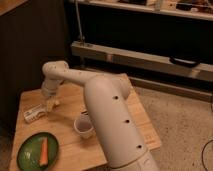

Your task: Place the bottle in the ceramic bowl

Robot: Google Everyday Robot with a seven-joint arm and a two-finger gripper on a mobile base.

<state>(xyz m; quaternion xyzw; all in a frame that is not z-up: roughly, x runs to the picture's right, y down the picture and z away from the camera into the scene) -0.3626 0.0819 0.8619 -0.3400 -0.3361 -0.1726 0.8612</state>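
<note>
The bottle [34, 114] is small and whitish with a pale label. It lies on its side near the left edge of the wooden table [70, 150]. My gripper [50, 103] hangs from the white arm [107, 115], over the right part of the bottle and close above the tabletop. The ceramic bowl [31, 156] is a dark green shallow dish at the table's front left corner, in front of the bottle. An orange stick-shaped item [43, 150] lies in it.
A small white cup [84, 127] stands mid-table, right of the bowl, with a dark item [85, 114] just behind it. The big white arm covers the table's right half. Dark shelving with a metal rail [145, 60] stands behind.
</note>
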